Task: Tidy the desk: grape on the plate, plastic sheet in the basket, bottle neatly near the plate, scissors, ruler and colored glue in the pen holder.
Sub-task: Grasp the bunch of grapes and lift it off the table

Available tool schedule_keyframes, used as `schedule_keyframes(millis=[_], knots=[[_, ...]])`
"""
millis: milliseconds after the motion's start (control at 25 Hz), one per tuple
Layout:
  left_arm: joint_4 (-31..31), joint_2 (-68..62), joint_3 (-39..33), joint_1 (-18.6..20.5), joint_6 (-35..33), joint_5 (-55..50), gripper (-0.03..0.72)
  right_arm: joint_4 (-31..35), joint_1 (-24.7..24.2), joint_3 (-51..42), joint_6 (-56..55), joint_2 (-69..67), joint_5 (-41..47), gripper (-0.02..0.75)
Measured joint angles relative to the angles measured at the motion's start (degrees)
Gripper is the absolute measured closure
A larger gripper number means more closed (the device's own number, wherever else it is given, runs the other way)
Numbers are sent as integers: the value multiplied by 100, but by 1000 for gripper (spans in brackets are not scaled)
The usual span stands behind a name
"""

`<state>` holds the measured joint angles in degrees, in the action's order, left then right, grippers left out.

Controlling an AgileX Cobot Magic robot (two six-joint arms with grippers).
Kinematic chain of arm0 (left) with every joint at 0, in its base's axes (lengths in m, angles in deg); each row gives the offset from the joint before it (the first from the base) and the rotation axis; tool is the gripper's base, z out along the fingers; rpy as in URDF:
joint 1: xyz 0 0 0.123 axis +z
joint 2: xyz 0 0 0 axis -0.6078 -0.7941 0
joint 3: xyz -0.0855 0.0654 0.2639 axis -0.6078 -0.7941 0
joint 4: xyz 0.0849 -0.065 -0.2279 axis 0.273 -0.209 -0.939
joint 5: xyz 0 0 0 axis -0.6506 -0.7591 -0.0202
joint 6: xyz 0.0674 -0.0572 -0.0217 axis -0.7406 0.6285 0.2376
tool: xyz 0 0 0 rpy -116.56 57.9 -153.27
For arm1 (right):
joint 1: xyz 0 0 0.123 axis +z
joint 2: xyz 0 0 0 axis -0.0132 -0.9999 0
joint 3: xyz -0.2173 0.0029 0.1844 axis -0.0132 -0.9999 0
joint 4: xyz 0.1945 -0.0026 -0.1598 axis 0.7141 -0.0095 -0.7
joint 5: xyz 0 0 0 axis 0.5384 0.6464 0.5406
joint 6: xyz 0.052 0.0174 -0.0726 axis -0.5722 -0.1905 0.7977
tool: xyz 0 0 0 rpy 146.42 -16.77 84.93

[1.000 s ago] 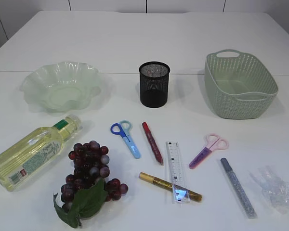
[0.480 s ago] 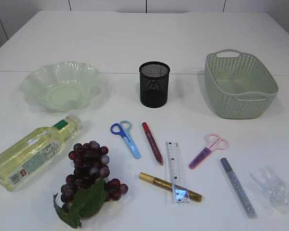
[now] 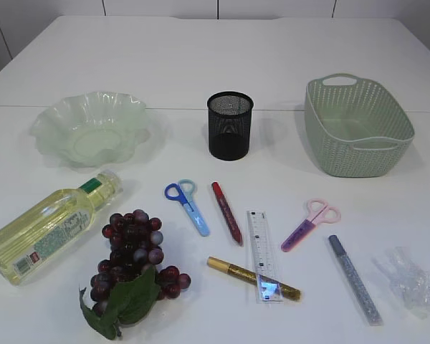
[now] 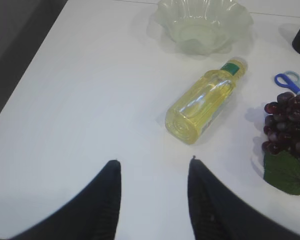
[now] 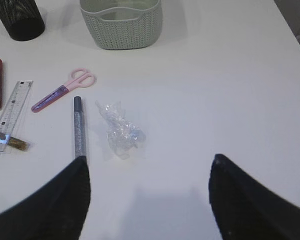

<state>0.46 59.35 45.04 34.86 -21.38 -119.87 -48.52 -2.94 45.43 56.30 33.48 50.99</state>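
The dark grapes (image 3: 135, 247) with a green leaf lie at the front left, next to the oil bottle (image 3: 50, 224) lying on its side. The pale green wavy plate (image 3: 89, 127) stands behind them. The black mesh pen holder (image 3: 229, 125) is at centre back and the green basket (image 3: 358, 125) at back right. Blue scissors (image 3: 187, 204), red glue (image 3: 226, 211), clear ruler (image 3: 262, 253), gold glue (image 3: 251, 277), pink scissors (image 3: 309, 223) and silver glue (image 3: 353, 276) lie in front. The crumpled plastic sheet (image 3: 413, 279) is at the front right. My left gripper (image 4: 152, 162) is open near the bottle (image 4: 205, 100). My right gripper (image 5: 149, 160) is open just short of the plastic sheet (image 5: 121, 131).
The white table (image 3: 215, 64) stretches back behind the plate and the basket. Its left edge shows in the left wrist view (image 4: 25, 95) and its right edge in the right wrist view (image 5: 290, 25). Neither arm shows in the exterior view.
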Motion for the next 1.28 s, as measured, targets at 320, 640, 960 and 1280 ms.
schedule_keyframes(millis=[320,640,960,1280], knots=[[0,0,0,0,0,0,368,0,0,0,0,0,0,162],[0,0,0,0,0,0,370,95,0,0,0,0,-9,162],[-102,0,114,0,0,493,370,189,0,75,-172,-95,-539,162],[-307,-451,189,0,-10,1831,370,515,0,194,-215,-1618,-1757,162]])
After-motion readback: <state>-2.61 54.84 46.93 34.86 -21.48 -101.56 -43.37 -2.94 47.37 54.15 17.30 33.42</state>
